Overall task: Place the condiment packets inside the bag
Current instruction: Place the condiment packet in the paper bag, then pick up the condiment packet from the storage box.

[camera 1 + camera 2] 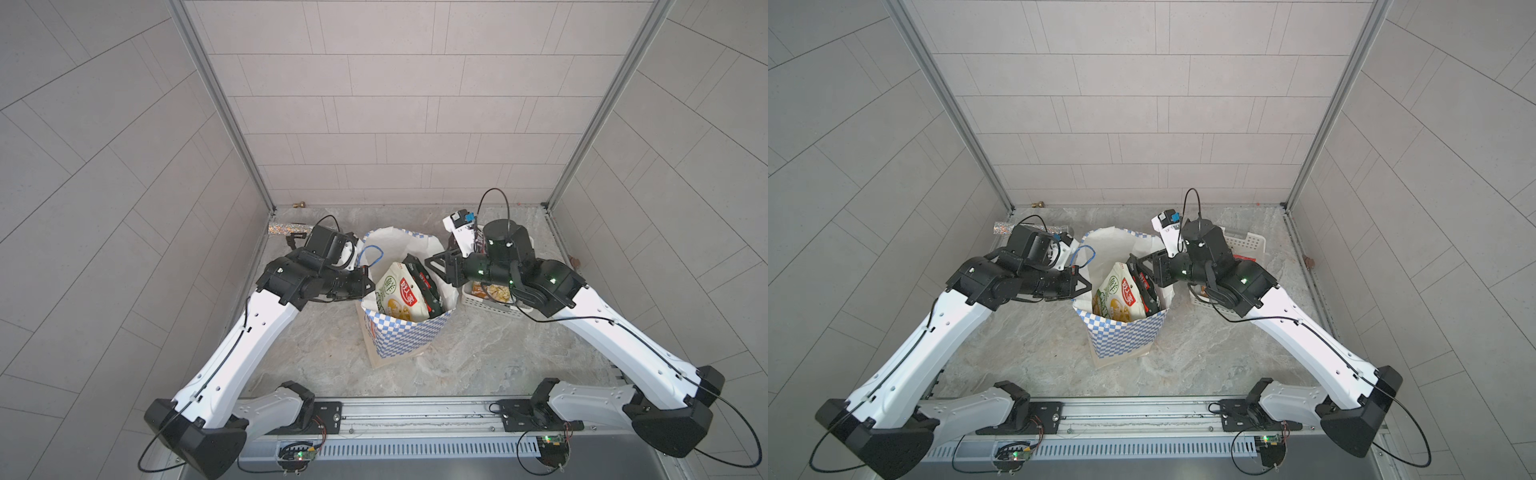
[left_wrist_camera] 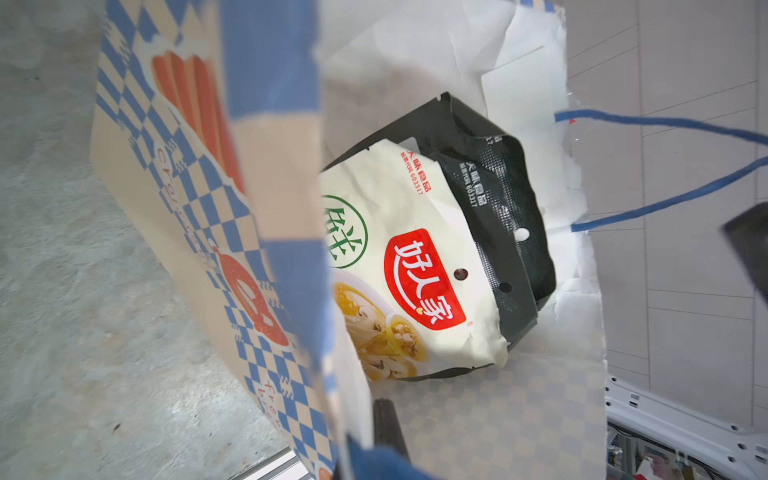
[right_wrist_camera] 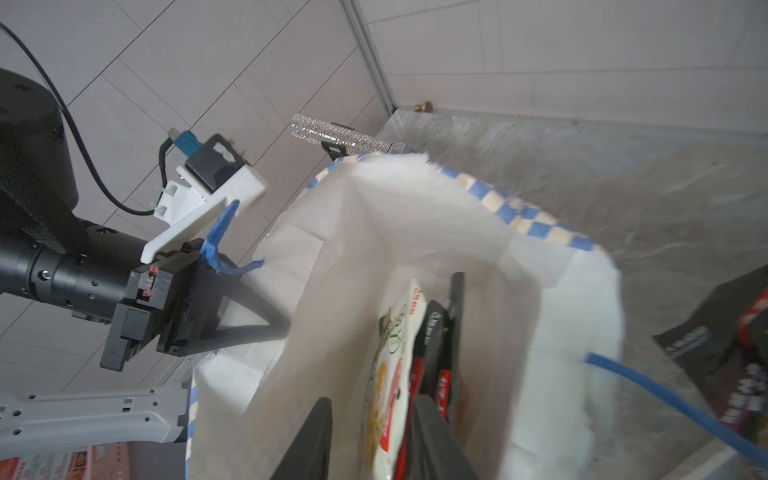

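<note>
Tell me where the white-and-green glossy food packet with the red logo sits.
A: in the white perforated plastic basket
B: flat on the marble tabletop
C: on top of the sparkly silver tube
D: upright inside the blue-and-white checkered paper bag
D: in both top views the white-and-green packet stands inside the checkered paper bag, right beside the black packets.

The blue-and-white checkered paper bag [image 1: 399, 338] stands mid-table on the grey marbled tabletop [image 1: 316, 345]. Inside it, the white-and-green glossy packet [image 1: 401, 297] leans in front, with the black-and-red glossy packets [image 1: 434, 297] right behind it, touching. The white perforated plastic basket [image 1: 1248, 244] sits just beside the bag's right side. The glittery silver cylinder [image 1: 282, 227] lies behind to the left, by the back wall.
</note>
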Motion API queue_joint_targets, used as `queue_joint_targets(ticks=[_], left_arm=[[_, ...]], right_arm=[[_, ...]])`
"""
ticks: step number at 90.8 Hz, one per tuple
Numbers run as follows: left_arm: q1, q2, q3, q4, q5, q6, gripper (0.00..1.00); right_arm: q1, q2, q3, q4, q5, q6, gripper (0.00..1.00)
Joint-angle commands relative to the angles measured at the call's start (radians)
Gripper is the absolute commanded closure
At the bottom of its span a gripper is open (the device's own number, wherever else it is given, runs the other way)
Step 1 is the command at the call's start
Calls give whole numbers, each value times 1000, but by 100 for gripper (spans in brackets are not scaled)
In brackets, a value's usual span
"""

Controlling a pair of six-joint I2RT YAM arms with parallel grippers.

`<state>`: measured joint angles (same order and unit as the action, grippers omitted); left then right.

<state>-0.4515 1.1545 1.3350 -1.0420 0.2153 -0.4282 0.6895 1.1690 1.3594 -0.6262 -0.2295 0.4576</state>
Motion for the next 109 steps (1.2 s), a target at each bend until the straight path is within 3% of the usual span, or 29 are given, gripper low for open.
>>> queue_joint_targets(ticks=[1, 16, 28, 60, 85, 109], left_arm=[[-2, -57, 55, 8, -158, 38, 100], [3, -63, 46, -19, -232, 32, 100], [7, -67, 29, -8, -233, 18, 100], [7, -65, 24, 7, -174, 16, 100], [6, -64, 5, 20, -153, 19, 100], [5, -68, 1, 17, -146, 31, 100]], right_arm=[[-84, -70, 20, -30, 32, -30, 56], [-348, -106, 1, -47, 3, -60, 47], [-523, 9, -14, -50, -34, -98, 37], [-503, 375, 55, 43, -92, -78, 31], [-457, 528, 122, 51, -105, -73, 29], [-442, 628, 169, -47, 150, -106, 29]])
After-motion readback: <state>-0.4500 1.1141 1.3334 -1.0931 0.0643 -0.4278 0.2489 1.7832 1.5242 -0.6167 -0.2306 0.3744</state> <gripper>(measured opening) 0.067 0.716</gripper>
